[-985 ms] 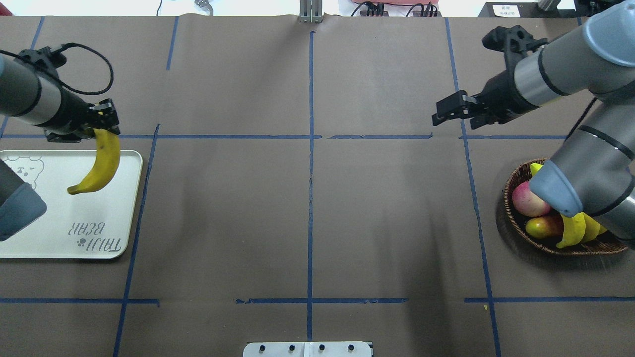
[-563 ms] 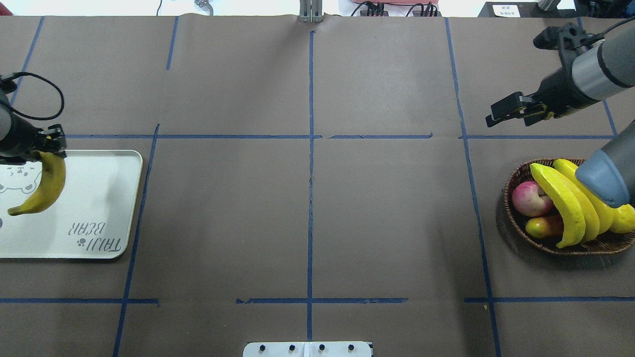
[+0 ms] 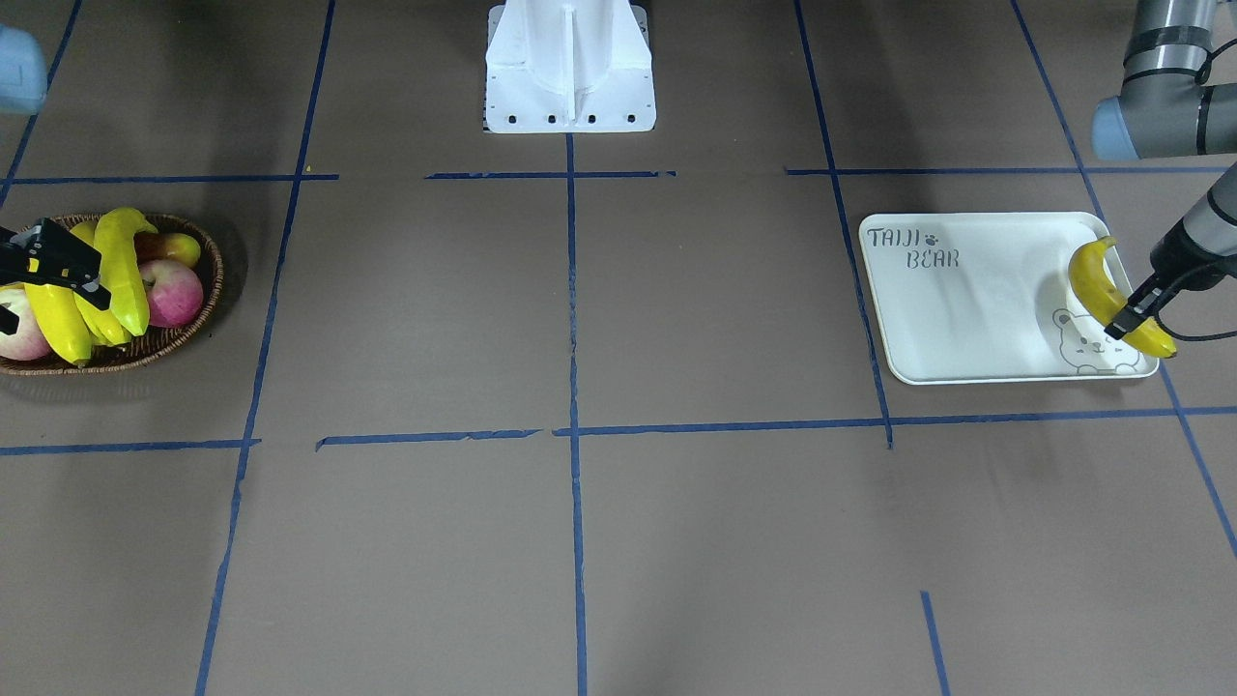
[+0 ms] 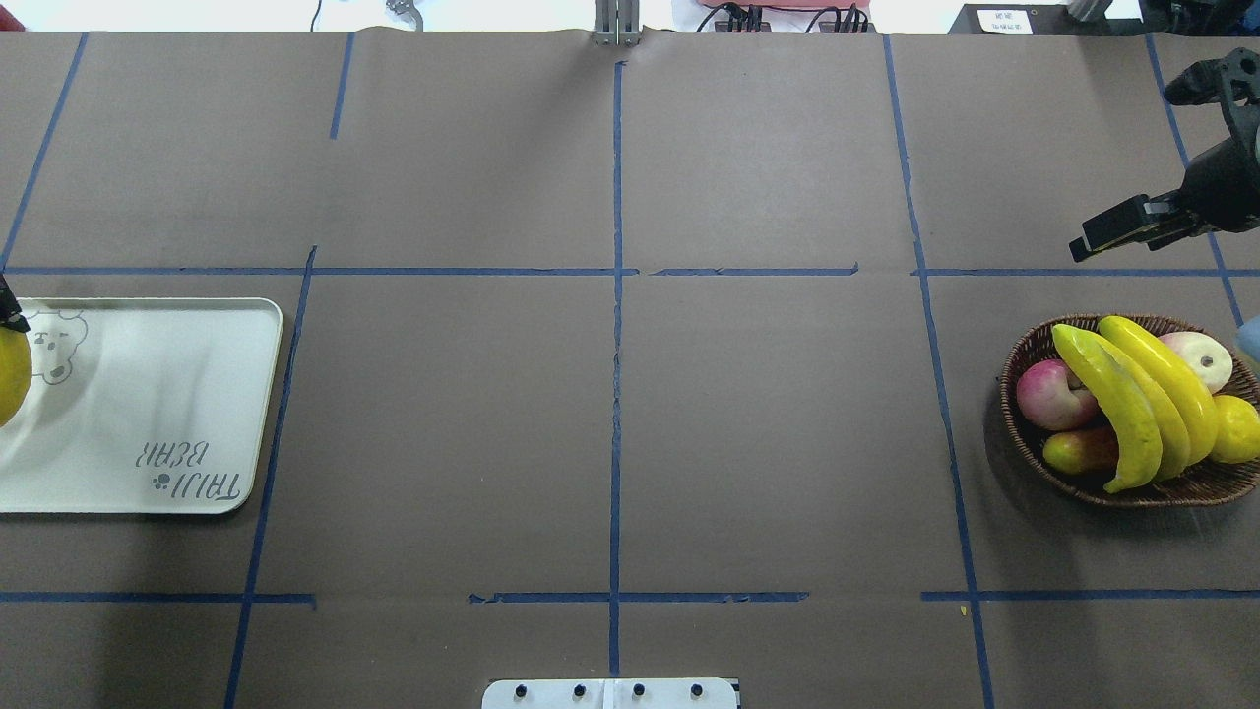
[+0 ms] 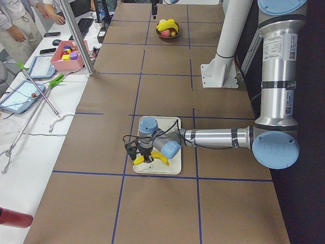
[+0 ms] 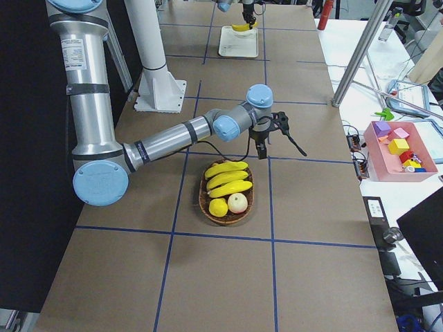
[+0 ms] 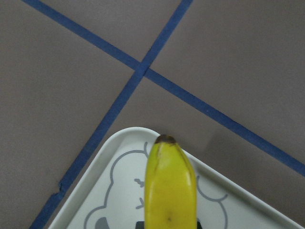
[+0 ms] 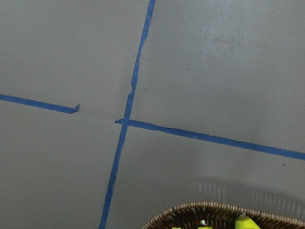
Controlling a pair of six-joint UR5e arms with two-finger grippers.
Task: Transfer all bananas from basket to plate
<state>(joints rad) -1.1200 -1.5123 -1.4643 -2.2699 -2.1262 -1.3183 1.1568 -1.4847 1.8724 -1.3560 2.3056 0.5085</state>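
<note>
- My left pincer [image 3: 1123,322] pinches a long curved yellow banana [image 3: 1089,275] above the off-white rectangular tray [image 3: 966,329], at its bear corner.
- Three more yellow bananas [image 4: 1132,394] lie in the dark wicker basket [image 4: 1083,483].
- My right pincer [image 4: 1112,228] hangs nearby; spread wide.

The near right arm [image 6: 166,138] reaches across the brown table [image 6: 311,228]. Its right gripper [image 6: 261,153] points down just beyond the basket [image 6: 201,197], clear of it. Three bananas [image 6: 227,178] lie side by side in the basket, with a round yellow fruit [image 6: 219,207] and a pale one [image 6: 237,202] beside them. Far off, the left gripper [image 6: 247,17] stands at a banana [image 6: 241,28] over the plate [image 6: 235,45]. A pink box [image 6: 394,169] of coloured blocks sits on the white side table [image 6: 408,190].
</note>
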